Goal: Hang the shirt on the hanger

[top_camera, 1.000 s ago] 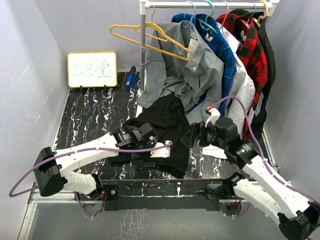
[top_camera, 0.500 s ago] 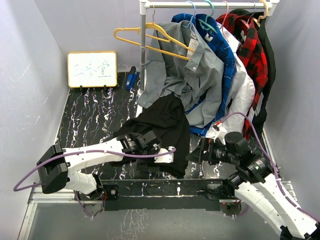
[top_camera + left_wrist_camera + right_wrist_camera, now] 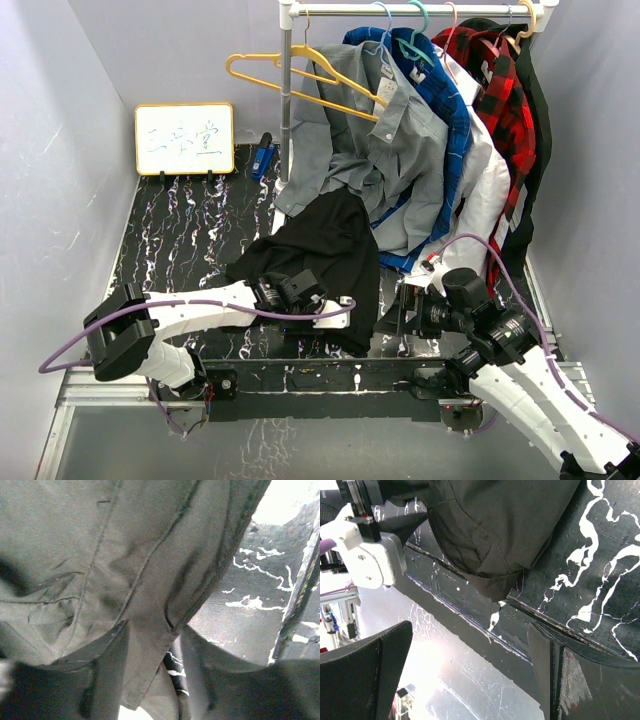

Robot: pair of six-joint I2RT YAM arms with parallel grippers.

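The black shirt lies crumpled on the dark marbled table, its top leaning against the hanging clothes. The yellow hanger hangs empty on the rack at the upper left, apart from both arms. My left gripper is low over the shirt's near hem. In the left wrist view a fold of the shirt runs down between the fingers of that gripper, which have come in on it. My right gripper stands open beside the shirt's near right corner, and the wide gap of this gripper is bare.
A grey button shirt, blue, white and red plaid garments hang on the rack behind the black shirt. The rack pole stands mid-table. A whiteboard and a blue tool sit at the back left. The table's front rail lies under the right gripper.
The left gripper slid toward the shirt's near hem and its jaws closed in on the fabric. The right arm drew back and down toward the front edge, still open.
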